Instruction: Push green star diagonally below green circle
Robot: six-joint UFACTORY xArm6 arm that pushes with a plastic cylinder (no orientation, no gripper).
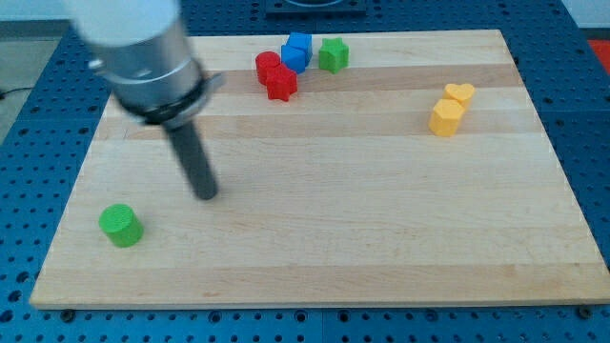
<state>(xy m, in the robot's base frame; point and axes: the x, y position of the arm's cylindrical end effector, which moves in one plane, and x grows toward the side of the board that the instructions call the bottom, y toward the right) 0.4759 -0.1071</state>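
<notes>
My tip touches nothing, near green circle.

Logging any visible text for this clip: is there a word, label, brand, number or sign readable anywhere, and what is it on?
None: no text can be read in the camera view.
The wooden board, the blocks, such as the green star and green circle, and the arm above my tip carry no lettering that shows.

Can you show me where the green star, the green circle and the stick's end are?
green star (333,55): camera view, middle of its top face.
green circle (120,224): camera view, middle of its round top.
my tip (207,194): camera view, the rod's very end, up-right of the green circle.
</notes>
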